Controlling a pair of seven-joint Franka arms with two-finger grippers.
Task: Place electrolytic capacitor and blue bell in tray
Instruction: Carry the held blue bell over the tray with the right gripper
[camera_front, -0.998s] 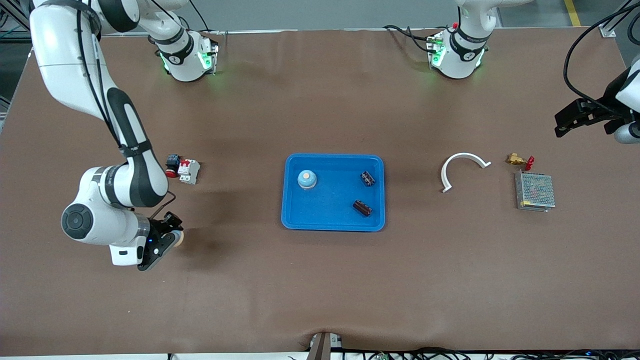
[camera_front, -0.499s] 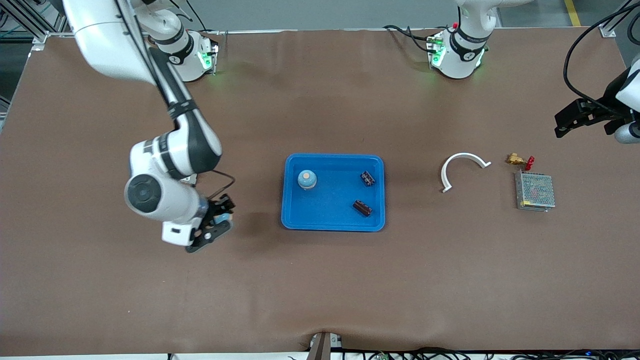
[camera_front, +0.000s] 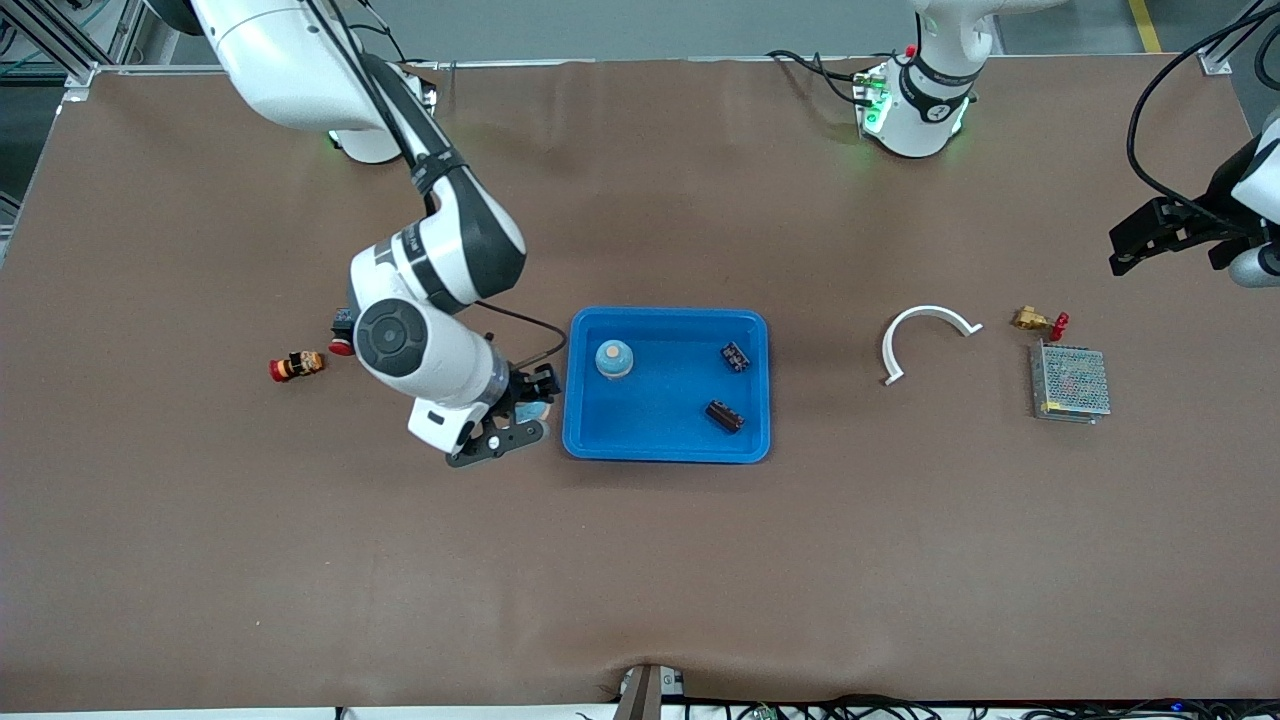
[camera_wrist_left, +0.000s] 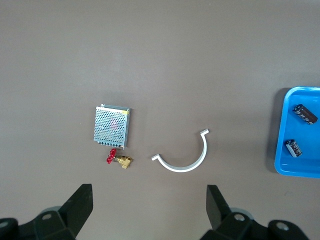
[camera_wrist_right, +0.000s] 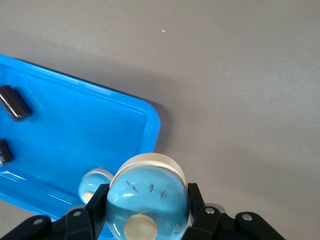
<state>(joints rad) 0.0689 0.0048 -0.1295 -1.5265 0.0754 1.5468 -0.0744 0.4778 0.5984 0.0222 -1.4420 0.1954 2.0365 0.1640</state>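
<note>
Toward the right arm's end of the worktop (camera_front: 200, 560) lies a small red-and-orange push-button part (camera_front: 296, 366). Just beside the right arm's elbow a dark switch with a red button (camera_front: 343, 335) peeks out.

The right pincer (camera_front: 522, 408) hangs over the worktop just beside the tray's short rim, its fingers (camera_wrist_right: 199, 205) pinching a blue bell (camera_wrist_right: 148, 202) with a pale base and a cream button on its dome.

The tray (camera_front: 580, 440), bright blue with rounded corners, sits mid-worktop. In it stand another blue bell (camera_front: 614, 359) near the end toward the right arm, and two dark electrolytic capacitors: one (camera_front: 736, 356) near the rim toward the left arm, the other (camera_front: 724, 416) nearer the front camera.

Well apart from the tray, toward the left arm's end, lie a white curved plastic strip (camera_front: 925, 335), a brass valve with a red handle (camera_front: 1038, 321), and a perforated metal power supply (camera_front: 1070, 382) just beside the valve, nearer the front camera.

The left pincer (camera_wrist_left: 149, 207) waits aloft over that end of the worktop, fingers spread wide and holding nothing.
</note>
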